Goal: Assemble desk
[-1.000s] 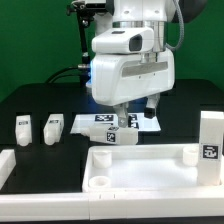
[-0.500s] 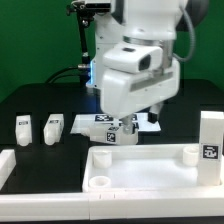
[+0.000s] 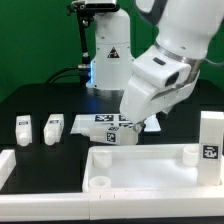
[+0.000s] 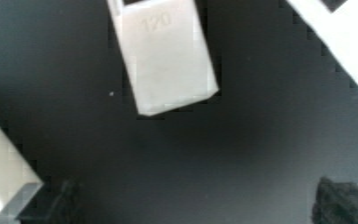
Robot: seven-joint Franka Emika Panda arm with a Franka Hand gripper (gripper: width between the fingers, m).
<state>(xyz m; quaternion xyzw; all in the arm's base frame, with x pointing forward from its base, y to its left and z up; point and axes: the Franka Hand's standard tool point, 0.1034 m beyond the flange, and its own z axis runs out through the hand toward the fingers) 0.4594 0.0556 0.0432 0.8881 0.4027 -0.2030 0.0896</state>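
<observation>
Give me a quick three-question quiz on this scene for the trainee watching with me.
1. True or false: the arm's two-finger gripper is shut.
2. How many small white plastic block legs stand side by side at the exterior view's far left? A) one B) two C) four
3. Fill in: the tall white tagged block stands upright at the exterior view's ____ edge.

Key: 1 false, it stands open with nothing between its fingers; 2 B; 3 right.
</observation>
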